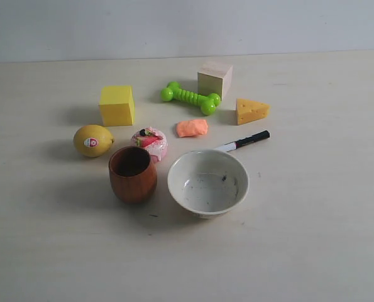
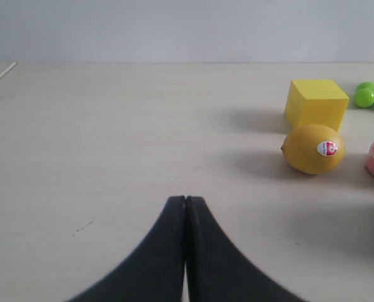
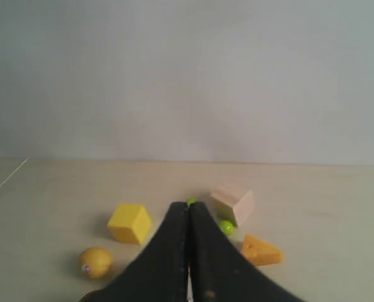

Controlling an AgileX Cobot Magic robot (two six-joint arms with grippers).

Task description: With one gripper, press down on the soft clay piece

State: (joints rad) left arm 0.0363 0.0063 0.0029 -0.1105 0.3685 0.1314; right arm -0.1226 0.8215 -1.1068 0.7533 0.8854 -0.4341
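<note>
The soft clay piece [image 1: 192,128] lies flat on the desk [image 1: 312,239], at 12 o'clock from the white bowl [image 1: 207,182] and 6 o'clock from the green bone toy [image 1: 190,97]. Its top is exposed for pressing, and its long axis runs 9-to-3 o'clock in the exterior view. The left pincer [image 2: 185,200] and right pincer [image 3: 188,205] are each pinched tight on nothing, probably to form one blunt tip.
</note>
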